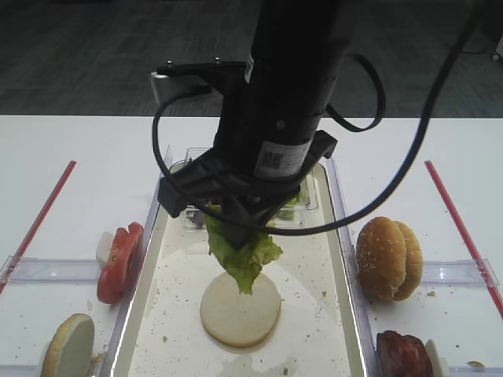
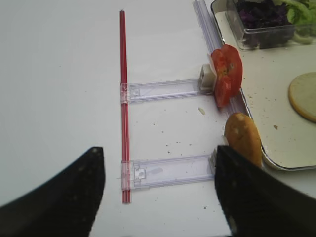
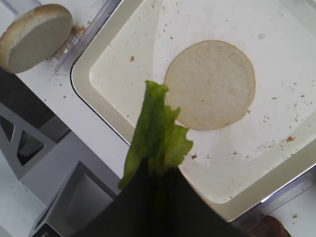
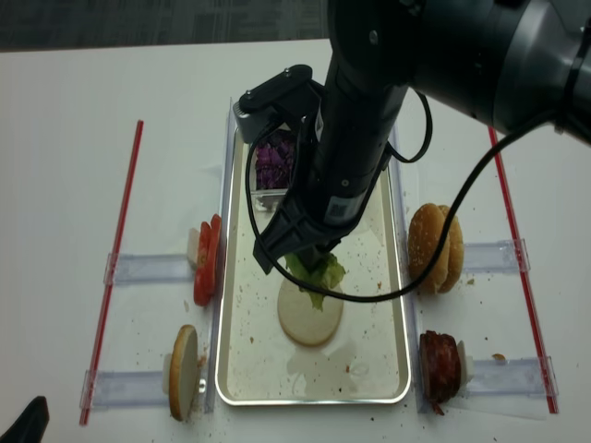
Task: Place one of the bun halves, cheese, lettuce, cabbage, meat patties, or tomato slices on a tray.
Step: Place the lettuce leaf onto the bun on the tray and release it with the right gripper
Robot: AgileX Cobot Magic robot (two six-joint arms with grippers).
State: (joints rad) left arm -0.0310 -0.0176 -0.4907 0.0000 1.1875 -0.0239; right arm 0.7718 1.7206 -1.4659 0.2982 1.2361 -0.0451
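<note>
My right gripper (image 1: pixel 236 221) is shut on a crinkled green lettuce (image 1: pixel 240 255) leaf that hangs from it above the cream tray (image 1: pixel 314 314). The leaf's tip dangles just over a bun half (image 1: pixel 240 310) lying cut face up on the tray. In the right wrist view the lettuce (image 3: pixel 158 126) sticks out of the closed black jaws, beside the bun half (image 3: pixel 210 84). My left gripper (image 2: pixel 158 153) is open over the bare table left of the tray, with nothing between its fingers.
Tomato slices (image 1: pixel 119 259) and a bun half (image 1: pixel 69 345) stand on clear rails left of the tray. More bun halves (image 1: pixel 389 258) and meat patties (image 1: pixel 402 355) stand on its right. A clear tub with purple cabbage (image 4: pixel 274 164) sits at the tray's far end. Red strips (image 1: pixel 39 220) flank the area.
</note>
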